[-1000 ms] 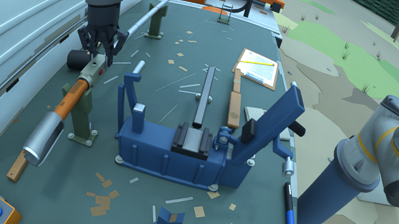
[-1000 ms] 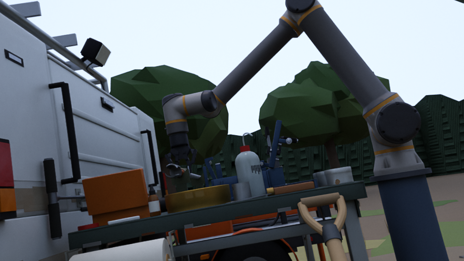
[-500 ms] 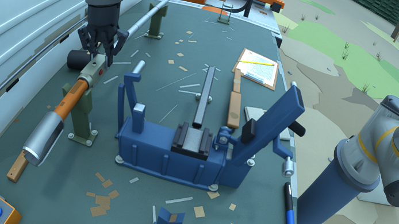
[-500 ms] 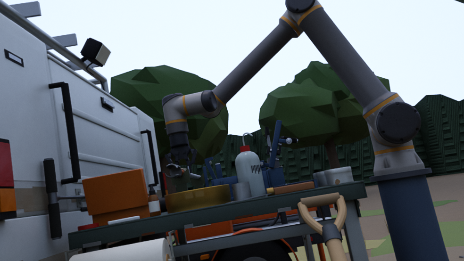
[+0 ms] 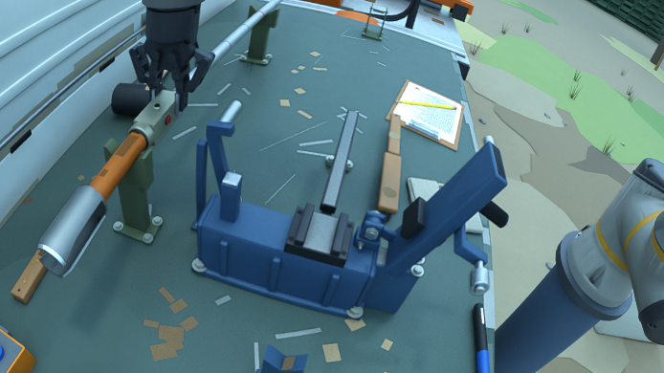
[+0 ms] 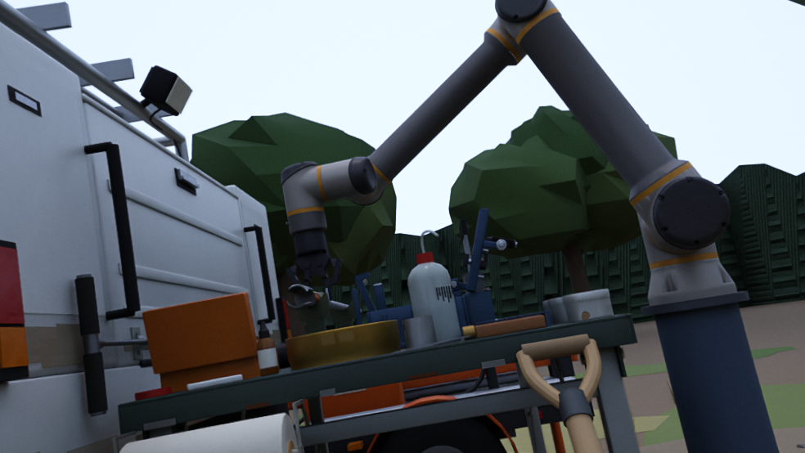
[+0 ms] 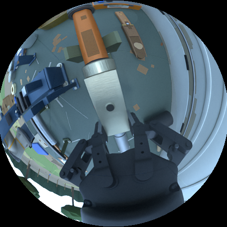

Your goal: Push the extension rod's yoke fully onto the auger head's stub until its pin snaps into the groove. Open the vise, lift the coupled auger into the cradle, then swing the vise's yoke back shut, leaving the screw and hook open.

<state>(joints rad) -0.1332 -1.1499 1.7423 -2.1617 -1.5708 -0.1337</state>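
The extension rod's pale yoke (image 5: 155, 117) sits over the end of the orange auger head (image 5: 117, 160), and the coupled auger lies across two green cradle posts (image 5: 136, 191) along the table's left side, its grey cutter (image 5: 71, 232) pointing to the front. The yoke (image 7: 109, 104) is held in my gripper (image 5: 170, 93), which is closed on its rear end where the silver rod (image 5: 244, 28) enters. The blue vise (image 5: 306, 248) stands at mid-table with its yoke arm (image 5: 449, 205) swung open to the right and its jaws (image 5: 318, 234) empty.
Behind the work the white truck body (image 6: 112, 225) runs close along the table's left edge. A clipboard (image 5: 428, 115), a wooden-handled tool (image 5: 391, 167) and a dark bar (image 5: 340, 160) lie right of centre. A black cylinder (image 5: 129, 98) lies beside the yoke.
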